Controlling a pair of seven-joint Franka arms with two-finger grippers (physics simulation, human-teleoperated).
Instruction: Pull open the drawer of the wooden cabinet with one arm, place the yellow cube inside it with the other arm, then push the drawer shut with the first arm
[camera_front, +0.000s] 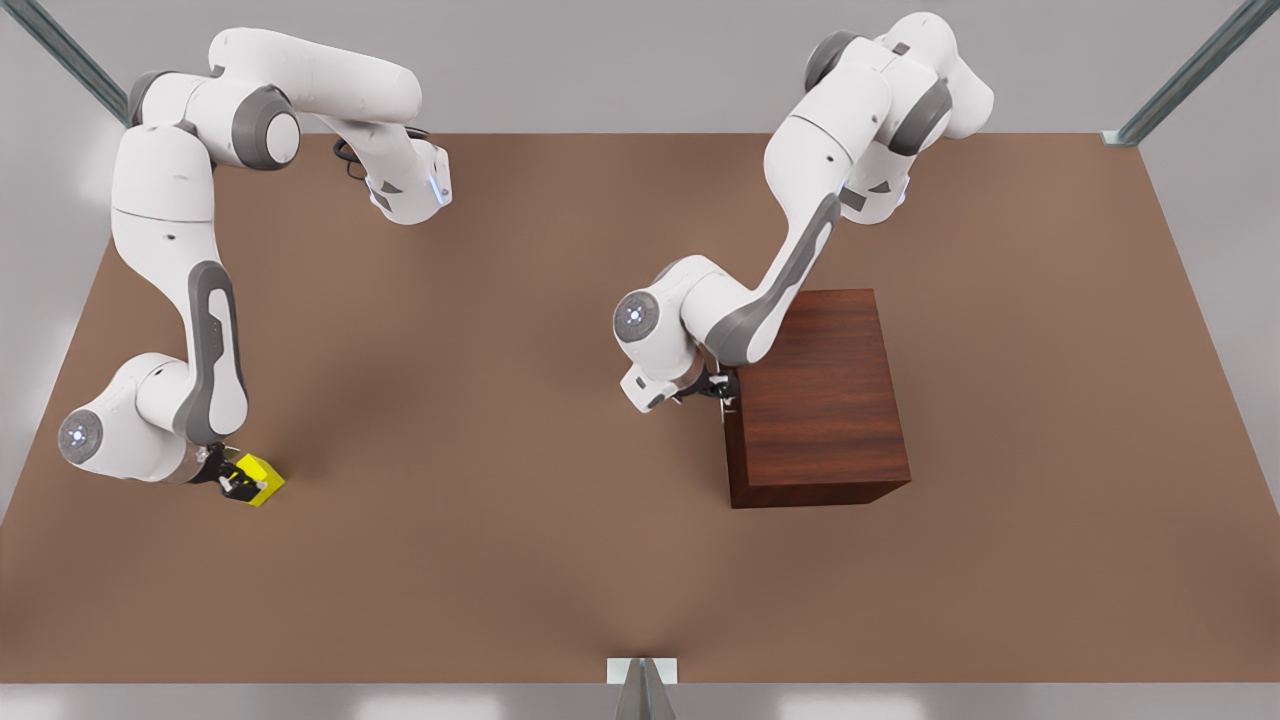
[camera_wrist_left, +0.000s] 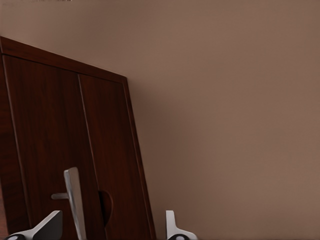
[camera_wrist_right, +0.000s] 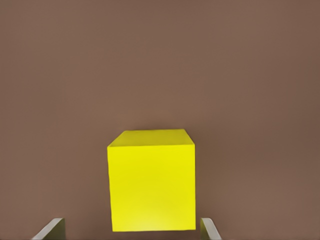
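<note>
The wooden cabinet (camera_front: 820, 400) stands at the front view's right with its drawer (camera_wrist_left: 50, 140) shut flush. My left gripper (camera_front: 722, 392) is at the drawer front, open. Its fingers (camera_wrist_left: 47, 227) stand on either side of the thin silver bar handle (camera_wrist_left: 74, 197) without closing on it. The yellow cube (camera_front: 258, 478) rests on the table at the front view's left. My right gripper (camera_front: 238, 482) is lowered over the cube, open. The cube (camera_wrist_right: 151, 182) sits between the two fingertips (camera_wrist_right: 209, 230), with a small gap on each side.
The brown table (camera_front: 500, 400) stretches between the cube and the cabinet with nothing on it. Metal frame posts (camera_front: 1180, 75) stand at the far corners, and a bracket (camera_front: 642, 675) sits at the near edge.
</note>
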